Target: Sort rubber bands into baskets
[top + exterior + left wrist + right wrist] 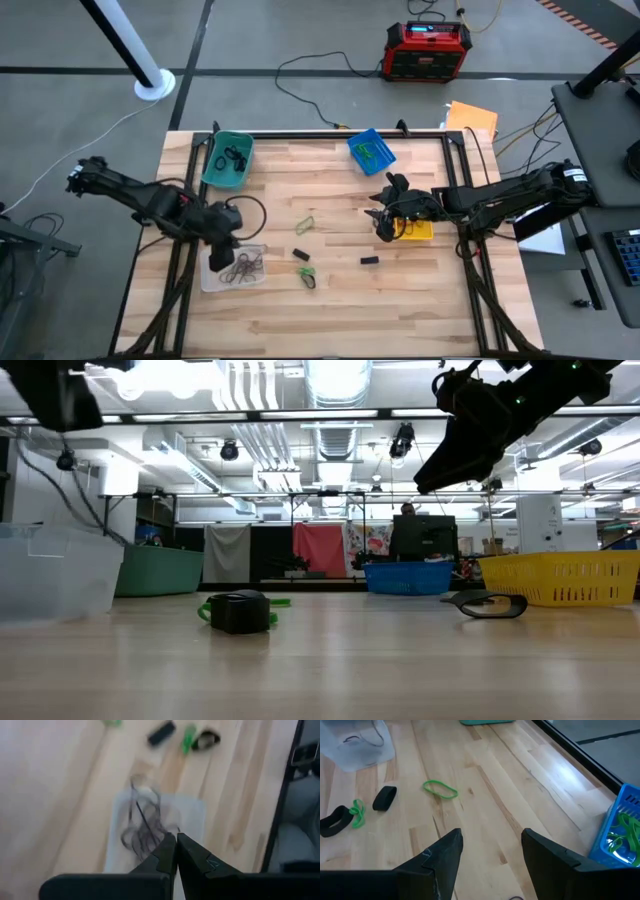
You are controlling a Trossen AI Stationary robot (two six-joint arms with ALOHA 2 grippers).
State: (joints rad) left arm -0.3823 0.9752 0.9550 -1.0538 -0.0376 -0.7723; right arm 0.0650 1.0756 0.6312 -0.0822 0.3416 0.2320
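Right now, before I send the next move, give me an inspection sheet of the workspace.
Surface: wooden table, bare in front.
Job's things: teal basket holds dark bands; blue basket holds green bands; clear basket holds dark bands; yellow basket under the right arm. Loose green band mid-table; more bands nearby.
Also loose: wide black bands.
Grippers: left gripper shut, empty, over the clear basket; right gripper open, empty.
Cables: black cable on floor behind.
Surroundings: red box, white post.
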